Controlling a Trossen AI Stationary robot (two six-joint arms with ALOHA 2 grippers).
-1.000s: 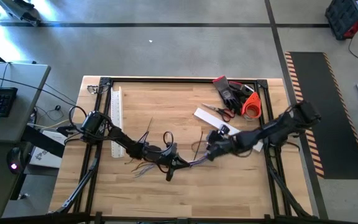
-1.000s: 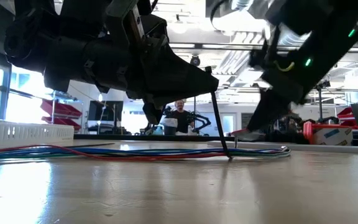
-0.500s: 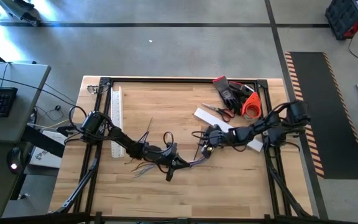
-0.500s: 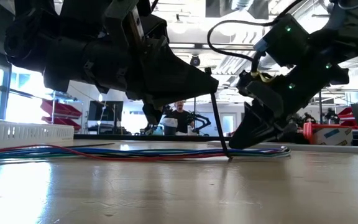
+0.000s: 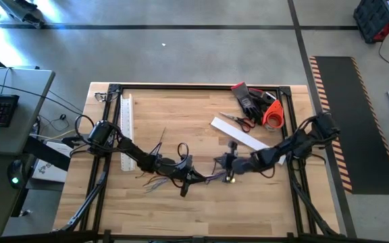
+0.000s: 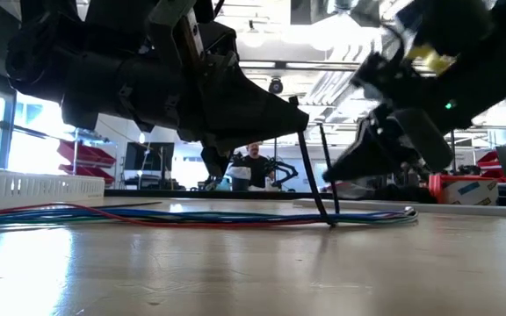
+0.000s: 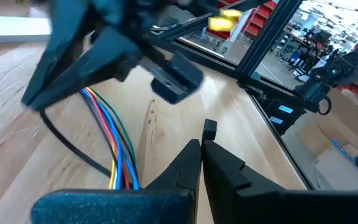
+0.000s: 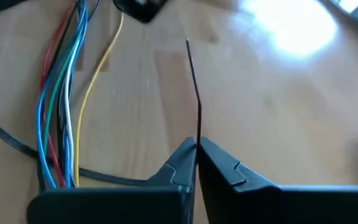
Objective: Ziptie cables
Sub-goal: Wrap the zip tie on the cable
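Limp multicoloured cables point(image 6: 191, 216) lie flat along the wood, a thin dark ziptie point(image 8: 194, 93) slanting upward beside them.

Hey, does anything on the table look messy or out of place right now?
The cables splay into loose, frayed ends near the left gripper. Otherwise nothing stands out; the right gripper is shut on a ziptie.

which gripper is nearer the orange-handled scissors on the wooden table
The right gripper. It is shut on a thin dark ziptie just below the orange-handled scissors in the high view; the shut left gripper sits further off, toward the table's middle by the cables.
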